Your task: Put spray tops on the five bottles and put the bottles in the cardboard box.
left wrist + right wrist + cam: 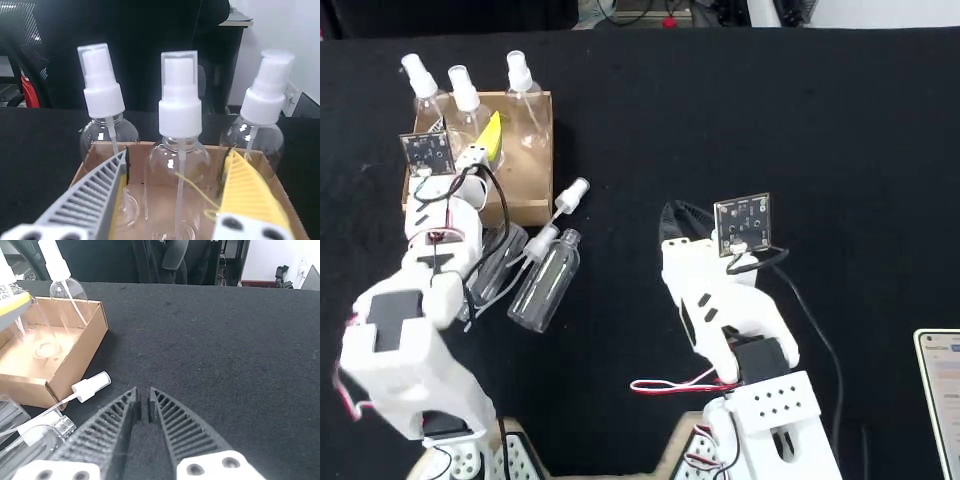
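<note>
Left gripper [178, 156] gapes wide over the cardboard box [87, 167], middle capped bottle [170, 182] framed between its jaws. Right gripper [144, 392] sits pinched closed and empty, loose spray top [91, 386] lying near.

Cardboard box [532, 208] sits far left on table [770, 120]. In it 3 bottles stand in a row at far wall: left bottle [425, 100], middle bottle [468, 110], right bottle [527, 100]. Left gripper [480, 140] hangs over box, just before middle bottle. Before box lie a fourth bottle [548, 285] and fifth bottle [502, 262], side by side. Loose spray top [572, 193] lies just right of box. Right gripper [143, 390] is near table centre, well apart.
</note>
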Controlling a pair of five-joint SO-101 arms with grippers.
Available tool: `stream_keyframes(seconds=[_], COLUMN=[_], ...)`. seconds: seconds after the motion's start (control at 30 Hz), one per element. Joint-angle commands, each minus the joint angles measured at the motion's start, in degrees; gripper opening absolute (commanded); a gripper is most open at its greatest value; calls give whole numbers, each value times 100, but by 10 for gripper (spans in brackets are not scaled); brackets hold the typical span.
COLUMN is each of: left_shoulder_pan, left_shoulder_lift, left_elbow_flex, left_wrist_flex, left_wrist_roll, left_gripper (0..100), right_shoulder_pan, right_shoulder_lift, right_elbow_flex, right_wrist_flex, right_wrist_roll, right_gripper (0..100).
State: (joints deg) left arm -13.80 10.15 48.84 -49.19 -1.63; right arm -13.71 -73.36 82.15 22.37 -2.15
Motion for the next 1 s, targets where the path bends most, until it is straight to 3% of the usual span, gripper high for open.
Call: stream_keyframes(seconds=[0.0,0.3,0.53,0.97], left_shoulder_pan=[-31,-198,-462,-488], left_shoulder_lift=[-1134,-2101,-4000,-8308], left_elbow_flex=[488,998,2149,3380], left_wrist_flex=[62,1231,2242,6365], left_wrist_roll=[0,0,-26,0], left_gripper=[293,290,289,289], right_shoulder_pan=[79,79,79,79], right_shoulder_lift=[-198,-198,-198,-198], right_elbow_flex=[-40,-40,-40,48], right_wrist_flex=[-185,-185,-158,-167], right_wrist_roll=[44,44,44,44], right_gripper=[34,34,33,32])
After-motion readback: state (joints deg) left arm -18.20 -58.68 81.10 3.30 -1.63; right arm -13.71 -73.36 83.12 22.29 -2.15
